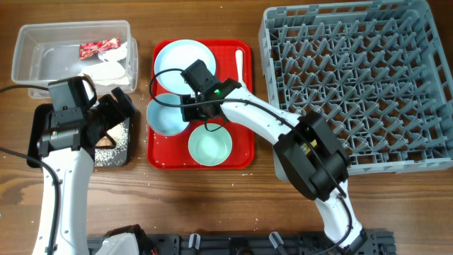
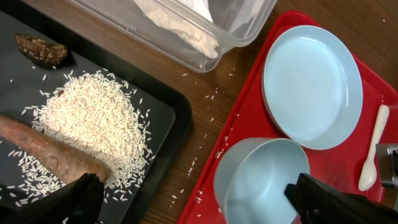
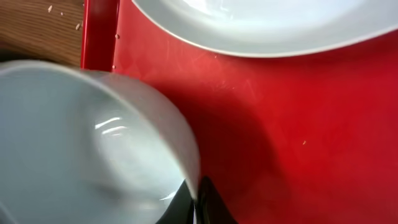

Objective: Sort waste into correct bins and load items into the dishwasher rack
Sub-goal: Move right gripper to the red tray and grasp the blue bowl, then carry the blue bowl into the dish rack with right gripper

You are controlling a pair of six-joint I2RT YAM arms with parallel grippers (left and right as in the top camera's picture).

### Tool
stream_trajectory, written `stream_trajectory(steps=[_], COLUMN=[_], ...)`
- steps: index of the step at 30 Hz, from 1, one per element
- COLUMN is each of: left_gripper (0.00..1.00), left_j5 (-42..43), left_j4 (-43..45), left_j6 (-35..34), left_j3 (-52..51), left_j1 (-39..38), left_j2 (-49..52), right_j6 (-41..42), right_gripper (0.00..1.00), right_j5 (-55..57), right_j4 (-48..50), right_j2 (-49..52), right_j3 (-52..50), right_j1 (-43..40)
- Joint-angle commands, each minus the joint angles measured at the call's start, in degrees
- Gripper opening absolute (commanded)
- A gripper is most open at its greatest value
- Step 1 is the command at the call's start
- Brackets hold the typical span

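The right gripper [image 1: 188, 109] pinched the rim of a blue bowl [image 1: 164, 117] on the red tray [image 1: 244, 145]; the left gripper [image 2: 196, 202] hung open.

Nothing I can actually read from my end, tbh. The only candidate is the red snack wrapper [image 1: 99, 48] lying in the clear tub [image 1: 28, 67]. On the overhead view it has some white print on it, but it's too small and blurry for me to make out a single letter. Both wrist views give me no legible text either.
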Motion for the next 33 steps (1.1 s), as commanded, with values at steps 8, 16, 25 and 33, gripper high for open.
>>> stream_trajectory(steps=[8,16,25,33], left_gripper=[1.0,1.0,1.0,1.0], left_j5=[-0.2,-0.2,-0.2,-0.2], left_j4=[0.15,0.15,0.15,0.15], left_j6=[0.04,0.04,0.04,0.04], left_j3=[0.81,0.81,0.81,0.81], left_j1=[0.39,0.39,0.39,0.39], left_j2=[-0.55,-0.55,-0.55,-0.55], right_j6=[-1.29,-17.75,-53.79,-60.0], right_gripper=[0.04,0.04,0.04,0.04], right_j5=[15.76,72.13,79.78,79.78], right_j4=[-5.64,0.85,24.44,26.1], right_j2=[-19.41,-26.43,-15.32,-6.43], right_j3=[0.17,0.07,0.07,0.07], right_j1=[-8.76,-14.86,-22.51,-22.93])
